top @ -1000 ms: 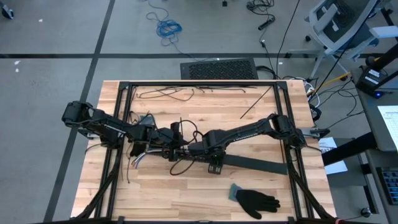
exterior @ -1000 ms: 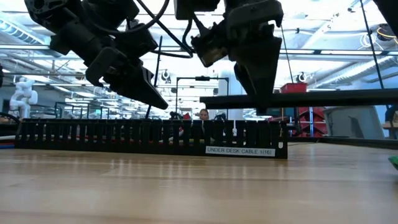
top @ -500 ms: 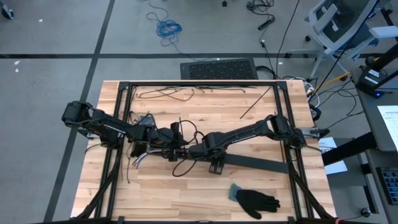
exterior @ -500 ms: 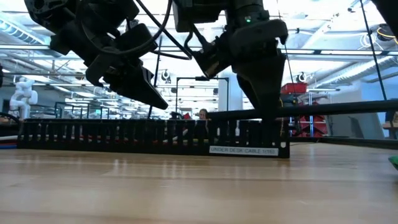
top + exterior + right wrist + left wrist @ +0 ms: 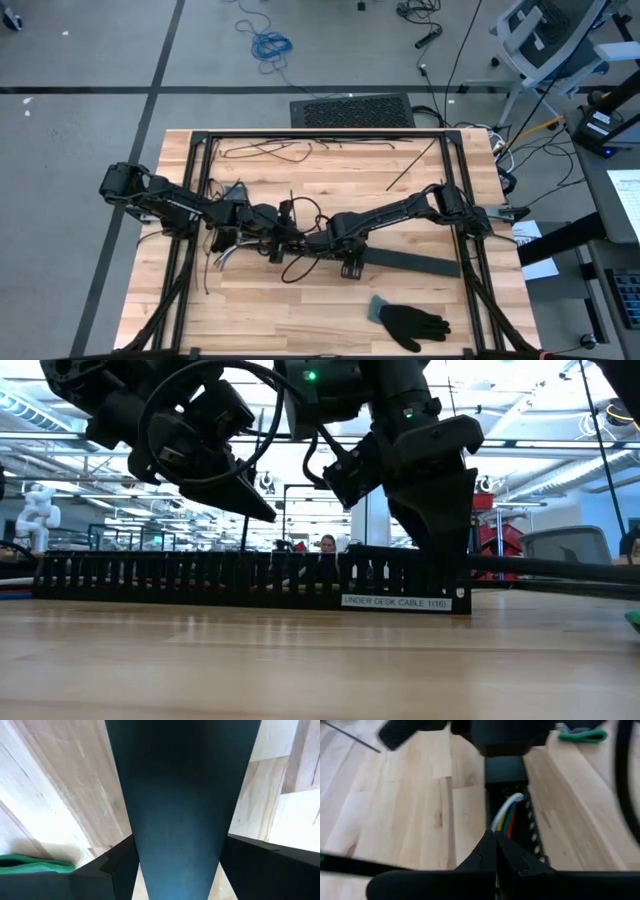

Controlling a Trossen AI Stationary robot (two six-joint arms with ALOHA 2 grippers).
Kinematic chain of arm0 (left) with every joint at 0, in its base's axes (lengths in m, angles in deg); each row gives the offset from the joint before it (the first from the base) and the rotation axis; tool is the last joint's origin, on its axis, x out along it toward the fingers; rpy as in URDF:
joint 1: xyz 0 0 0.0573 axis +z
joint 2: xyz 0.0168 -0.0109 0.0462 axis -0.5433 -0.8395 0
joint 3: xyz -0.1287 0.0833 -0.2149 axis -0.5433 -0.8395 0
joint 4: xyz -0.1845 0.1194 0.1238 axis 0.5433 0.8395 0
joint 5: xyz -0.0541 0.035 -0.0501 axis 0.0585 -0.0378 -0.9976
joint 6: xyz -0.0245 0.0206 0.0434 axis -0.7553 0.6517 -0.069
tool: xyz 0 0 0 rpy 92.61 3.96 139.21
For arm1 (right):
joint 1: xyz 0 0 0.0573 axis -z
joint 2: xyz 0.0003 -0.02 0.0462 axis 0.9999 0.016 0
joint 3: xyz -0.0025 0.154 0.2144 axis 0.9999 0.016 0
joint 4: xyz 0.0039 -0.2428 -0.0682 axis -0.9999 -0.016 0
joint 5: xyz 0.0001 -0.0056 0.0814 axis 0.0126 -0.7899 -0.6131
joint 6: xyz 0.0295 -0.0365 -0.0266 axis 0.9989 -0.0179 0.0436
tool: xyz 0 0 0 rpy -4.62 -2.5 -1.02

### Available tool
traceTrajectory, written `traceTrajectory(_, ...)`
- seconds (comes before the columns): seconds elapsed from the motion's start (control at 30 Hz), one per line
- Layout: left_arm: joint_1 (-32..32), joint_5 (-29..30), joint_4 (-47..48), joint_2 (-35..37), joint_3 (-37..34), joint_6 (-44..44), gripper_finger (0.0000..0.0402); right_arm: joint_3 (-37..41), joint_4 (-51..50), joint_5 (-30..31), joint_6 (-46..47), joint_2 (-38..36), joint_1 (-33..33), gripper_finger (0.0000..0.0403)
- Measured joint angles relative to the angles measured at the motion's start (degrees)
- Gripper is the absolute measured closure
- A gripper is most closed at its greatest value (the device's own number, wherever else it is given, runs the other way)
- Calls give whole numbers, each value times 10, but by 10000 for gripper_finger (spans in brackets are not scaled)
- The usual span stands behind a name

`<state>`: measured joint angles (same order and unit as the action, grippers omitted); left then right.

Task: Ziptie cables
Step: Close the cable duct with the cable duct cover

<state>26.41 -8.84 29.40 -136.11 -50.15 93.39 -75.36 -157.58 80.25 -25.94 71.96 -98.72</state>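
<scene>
The cables [image 5: 506, 814], white, yellow, green and red wires, lie inside the black slotted tray [image 5: 200, 575]; their loose ends [image 5: 222, 258] stick out past its left end. My left gripper [image 5: 495, 842] is shut and hovers just above the tray [image 5: 262, 510], its tips over the wires. My right gripper [image 5: 445, 545] points down at the tray's right end, partly open around a flat black cover strip [image 5: 410, 262] that runs toward the table's right side. My right gripper holds the cover strip [image 5: 180, 795] across its width, one finger [image 5: 117, 865] on each long edge [image 5: 142, 852]. It comes from above and points down. The held end sits at the tray's top, and the rest [image 5: 560, 565] runs nearly level above the table.
A black glove with a green cuff [image 5: 410, 322] lies near the front right. Thin black strands [image 5: 280, 150] lie along the far side. Black frame rails [image 5: 470, 240] run down both sides of the table. A black mat [image 5: 350, 110] sits beyond the far edge.
My right gripper has gone down with the cover strip, bringing its held end from well above the tray to the tray's top. My left gripper has stayed in place and tipped its tips up slightly.
</scene>
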Motion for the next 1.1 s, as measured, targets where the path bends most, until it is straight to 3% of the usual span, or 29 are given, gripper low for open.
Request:
traceTrajectory(0.2,0,-31,-4,0,0,11,402,-16,-21,6,-17,4,7,183)
traceTrajectory(0.43,2,-49,-93,-15,0,87,402,-21,-14,10,-33,4,13,182)
traceTrajectory(0.77,2,-48,-260,-159,19,57,402,-22,-7,8,-30,4,14,183)
traceTrajectory(1.1,5,-50,-350,-224,36,41,402,-21,-17,7,-27,0,11,182)
